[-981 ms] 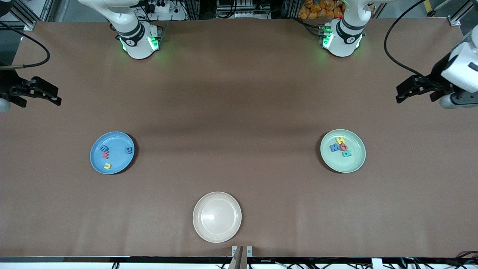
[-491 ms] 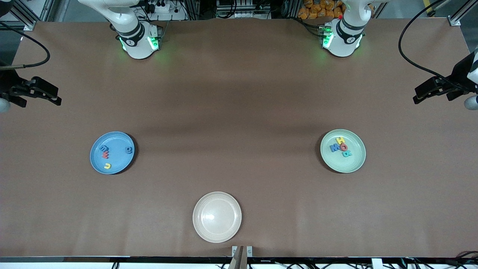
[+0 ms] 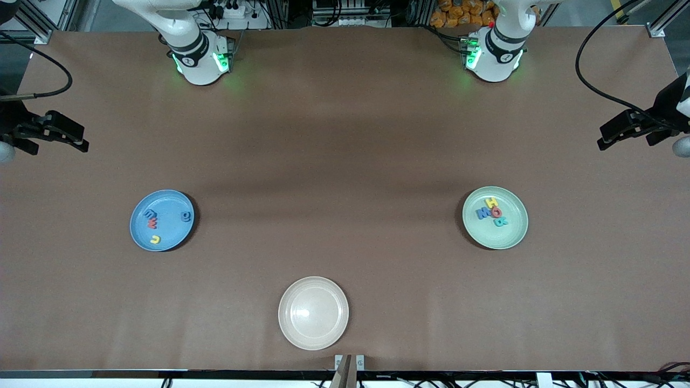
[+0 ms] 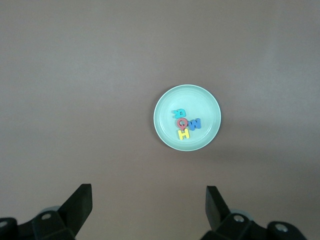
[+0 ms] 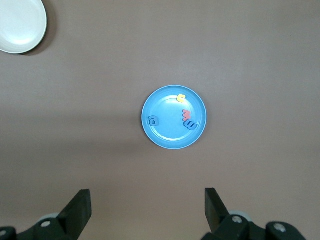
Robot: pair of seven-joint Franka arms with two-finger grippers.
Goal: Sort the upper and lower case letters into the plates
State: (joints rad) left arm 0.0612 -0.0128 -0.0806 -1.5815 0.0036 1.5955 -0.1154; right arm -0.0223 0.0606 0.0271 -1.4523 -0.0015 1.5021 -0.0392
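The sky blue plate [image 3: 173,233] lies toward the right arm's end of the table and holds several letters [image 3: 152,219] in red, blue and yellow. In the right wrist view, this plate [image 5: 167,134] and its letters [image 5: 187,118] lie below my right gripper [image 5: 148,196], which is open and holds nothing. The mint green plate [image 3: 512,233] lies toward the left arm's end and holds a cluster of letters [image 3: 491,212]. The left wrist view looks down on it [image 4: 206,106] and its letters [image 4: 184,125], with my left gripper [image 4: 148,193] open and holding nothing. Both grippers, right [image 3: 83,140] and left [image 3: 602,138], hang over the table's ends.
A cream-white plate [image 3: 313,330] with nothing on it lies near the table's front edge, nearer to the front camera than both other plates; it also shows in the right wrist view [image 5: 20,22]. Both arm bases stand along the back edge.
My left gripper has drawn back from the green plate toward its end of the table, then nearly stopped. The right arm, plates and letters have not moved.
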